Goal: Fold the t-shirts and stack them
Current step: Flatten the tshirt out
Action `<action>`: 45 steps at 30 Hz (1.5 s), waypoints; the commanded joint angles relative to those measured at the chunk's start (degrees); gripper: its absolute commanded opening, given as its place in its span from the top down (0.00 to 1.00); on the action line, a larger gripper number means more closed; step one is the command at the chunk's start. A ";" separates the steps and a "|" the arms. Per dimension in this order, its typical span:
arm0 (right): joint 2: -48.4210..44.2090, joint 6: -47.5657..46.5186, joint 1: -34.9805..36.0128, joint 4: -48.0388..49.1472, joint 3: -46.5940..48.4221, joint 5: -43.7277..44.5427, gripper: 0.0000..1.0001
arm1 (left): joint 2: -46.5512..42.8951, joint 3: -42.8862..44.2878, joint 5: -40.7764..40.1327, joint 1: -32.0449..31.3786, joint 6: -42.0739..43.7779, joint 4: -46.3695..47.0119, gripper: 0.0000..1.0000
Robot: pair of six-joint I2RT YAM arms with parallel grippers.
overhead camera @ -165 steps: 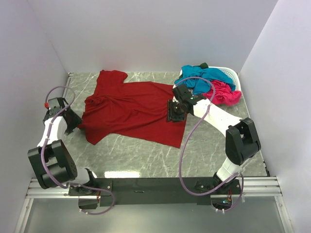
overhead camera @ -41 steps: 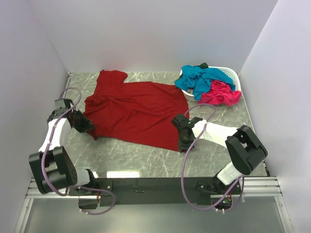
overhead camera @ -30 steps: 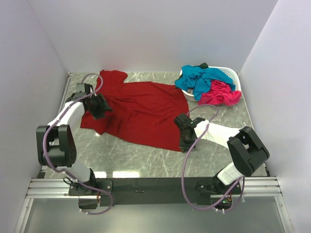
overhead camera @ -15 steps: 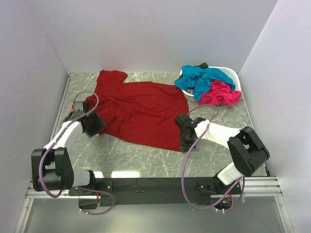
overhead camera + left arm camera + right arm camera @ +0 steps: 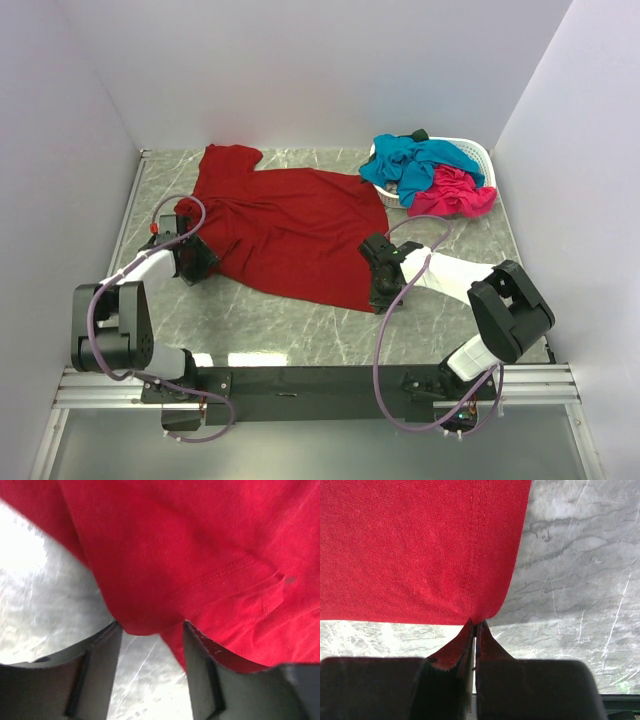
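Room: plain white walls (image 5: pixel 320 70) on three sides, closing in the work area.
Surface: grey marbled table (image 5: pixel 300 335) with pale veins and a patch of glare near the front edge.
Count: four shirts, namely red shirt (image 5: pixel 290 225), teal shirt (image 5: pixel 410 160), pink shirt (image 5: pixel 455 192) and dark green shirt; one basket (image 5: pixel 480 152); two arms, with left gripper (image 5: pixel 195 262) and right gripper (image 5: pixel 380 293).
Red shirt: spread over the middle and left of the table, rumpled at its left side, one sleeve pointing toward the back wall.
Teal shirt: heaped in the basket, spilling over the left rim.
Pink shirt: bunched in the same basket, touching the teal one, hanging over the near rim.
Basket: white, latticed, at the back right of the table.
Left gripper: at the near left edge of the red shirt, fingers (image 5: pixel 100 675) apart, a rounded fold of hem at the gap between their tips.
Right gripper: clamped tight on the near right corner of the red shirt.
Top view only: whole layout, basket with its three shirts, both arms and their purple cables (image 5: pixel 378 330).
Left wrist view only: stitched hem line and a small dark speck on the red cloth.
Right wrist view only: double stitching running down to the pinched corner, bare marble just beside it.
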 commanded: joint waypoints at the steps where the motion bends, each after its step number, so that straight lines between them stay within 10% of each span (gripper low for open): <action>1: 1.79 -0.45 -0.64 -0.35 -1.72 4.90 1.00 | 2.66 -0.17 -0.37 0.43 -1.00 4.15 0.43; 27: 2.94 -0.89 -0.72 -0.79 -1.01 4.99 1.00 | -6.30 2.46 1.03 3.41 2.69 -5.16 0.78; 31: 2.06 -0.72 -0.90 -0.96 -1.19 5.51 1.00 | -8.32 4.22 1.64 5.43 3.22 -6.83 0.99; 45: -6.11 -0.72 -0.99 -13.87 1.27 9.03 1.00 | -20.01 8.44 3.41 13.79 5.41 -18.94 0.99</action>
